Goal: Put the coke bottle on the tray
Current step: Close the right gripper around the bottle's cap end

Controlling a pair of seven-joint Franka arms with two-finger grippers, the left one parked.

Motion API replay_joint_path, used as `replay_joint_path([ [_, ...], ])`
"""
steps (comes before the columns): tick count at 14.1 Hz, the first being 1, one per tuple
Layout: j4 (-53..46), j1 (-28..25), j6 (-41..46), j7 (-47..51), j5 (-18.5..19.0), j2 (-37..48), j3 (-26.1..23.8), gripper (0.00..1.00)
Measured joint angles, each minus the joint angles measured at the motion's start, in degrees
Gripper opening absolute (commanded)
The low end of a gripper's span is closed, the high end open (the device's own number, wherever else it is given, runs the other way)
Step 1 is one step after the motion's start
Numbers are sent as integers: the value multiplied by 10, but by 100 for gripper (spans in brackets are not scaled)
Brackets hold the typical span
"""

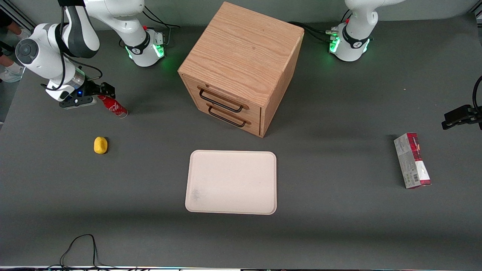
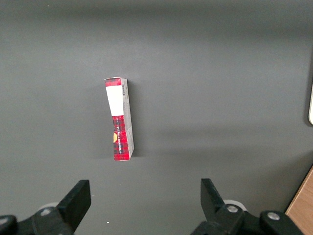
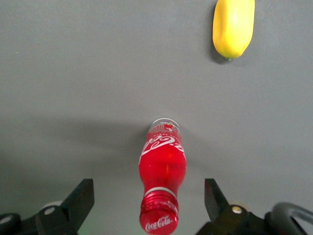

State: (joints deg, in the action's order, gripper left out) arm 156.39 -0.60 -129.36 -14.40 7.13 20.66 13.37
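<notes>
Your bottle (image 1: pixel 113 106) stands on the tabletop toward the working arm's end, cap up (image 3: pixel 159 215), leaning a little in the front view, well apart from the tray (image 1: pixel 231 182). Your gripper (image 3: pixel 150 203) sits right over it with its fingers (image 3: pixel 80 198) spread wide, one on each side of the cap and touching neither. A lemon (image 1: pixel 100 145) lies nearer the front camera than the bottle. The tray rests bare near the tabletop's front edge, in front of the drawer box (image 1: pixel 241 67). A carton (image 1: pixel 412 160) lies toward the parked arm's end.
</notes>
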Motion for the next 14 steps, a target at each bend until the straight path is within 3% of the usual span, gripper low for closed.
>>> replay_joint_path([
  [8, -1, 0, 10, 0, 14, -10, 14, 100],
  [9, -2, 0, 13, 0, 15, -9, 14, 97],
  [14, -4, 0, 21, 0, 16, -9, 14, 30],
])
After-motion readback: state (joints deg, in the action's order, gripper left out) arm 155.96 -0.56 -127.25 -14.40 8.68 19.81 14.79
